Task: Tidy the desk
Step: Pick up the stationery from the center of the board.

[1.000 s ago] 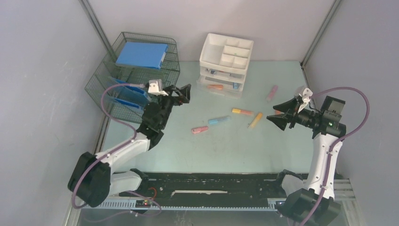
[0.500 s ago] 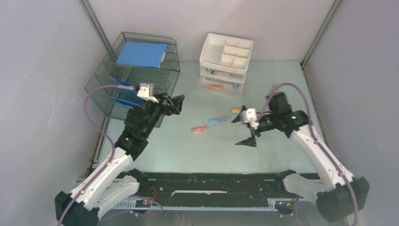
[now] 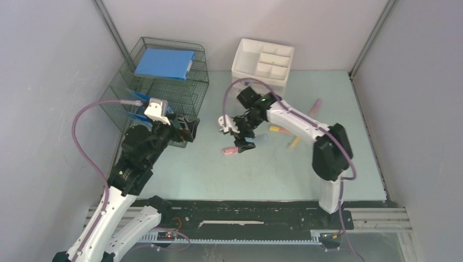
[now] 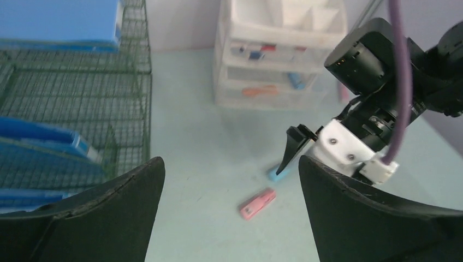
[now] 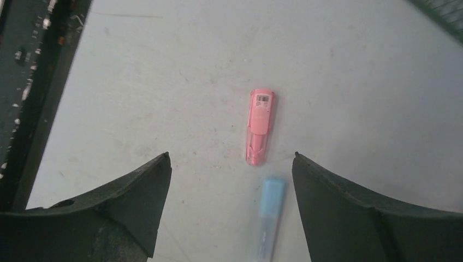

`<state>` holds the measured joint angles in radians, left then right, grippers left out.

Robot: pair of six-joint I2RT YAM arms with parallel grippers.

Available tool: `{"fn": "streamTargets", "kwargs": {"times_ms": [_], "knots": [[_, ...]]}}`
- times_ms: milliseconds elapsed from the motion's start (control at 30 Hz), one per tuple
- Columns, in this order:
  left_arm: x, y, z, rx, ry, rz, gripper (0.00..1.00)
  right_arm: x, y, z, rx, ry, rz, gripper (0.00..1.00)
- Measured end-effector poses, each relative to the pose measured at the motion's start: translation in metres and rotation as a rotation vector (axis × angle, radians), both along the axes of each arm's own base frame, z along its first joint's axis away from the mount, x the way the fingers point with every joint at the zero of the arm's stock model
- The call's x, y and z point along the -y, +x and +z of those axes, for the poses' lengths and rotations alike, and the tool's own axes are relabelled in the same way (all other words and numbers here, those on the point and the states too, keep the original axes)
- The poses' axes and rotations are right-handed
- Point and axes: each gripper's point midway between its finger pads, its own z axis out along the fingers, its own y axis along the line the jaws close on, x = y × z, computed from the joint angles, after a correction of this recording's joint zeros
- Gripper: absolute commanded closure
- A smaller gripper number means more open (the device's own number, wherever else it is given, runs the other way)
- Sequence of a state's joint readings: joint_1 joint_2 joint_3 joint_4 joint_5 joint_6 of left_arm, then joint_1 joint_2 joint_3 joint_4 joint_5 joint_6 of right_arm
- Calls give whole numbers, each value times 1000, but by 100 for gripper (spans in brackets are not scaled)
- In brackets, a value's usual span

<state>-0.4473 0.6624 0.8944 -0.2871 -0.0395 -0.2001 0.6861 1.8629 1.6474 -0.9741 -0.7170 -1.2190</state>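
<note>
From above: blue folder (image 3: 165,64) on green wire rack (image 3: 180,90), just beside left claw (image 3: 189,127); white drawer box (image 3: 262,63) behind right claw (image 3: 240,136).

Left wrist: small coloured items (image 4: 256,91) in its drawers; left claw spread apart over pale desk (image 4: 191,136).

Right wrist: right claw spread apart above desk, pink marker (image 5: 260,126) lying just ahead, label too small to read.

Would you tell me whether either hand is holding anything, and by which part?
Nothing is held: the left hand and right hand are open and empty.
</note>
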Motion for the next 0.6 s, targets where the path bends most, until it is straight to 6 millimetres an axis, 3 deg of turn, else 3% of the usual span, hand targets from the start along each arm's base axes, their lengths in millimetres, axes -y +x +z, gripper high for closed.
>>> {"fn": "streamTargets", "kwargs": {"times_ms": [133,267,600], "knots": [[-13,-2,-32,-52,60,42,0,-14,2,-46,-27,-134,-2,13],[-29,-4,-43,-61,80,96,0,-16,0,-80,-40,-235,-13,16],[-44,-11,-33,9,88,151,0,-32,24,-104,-10,-281,-79,22]]}}
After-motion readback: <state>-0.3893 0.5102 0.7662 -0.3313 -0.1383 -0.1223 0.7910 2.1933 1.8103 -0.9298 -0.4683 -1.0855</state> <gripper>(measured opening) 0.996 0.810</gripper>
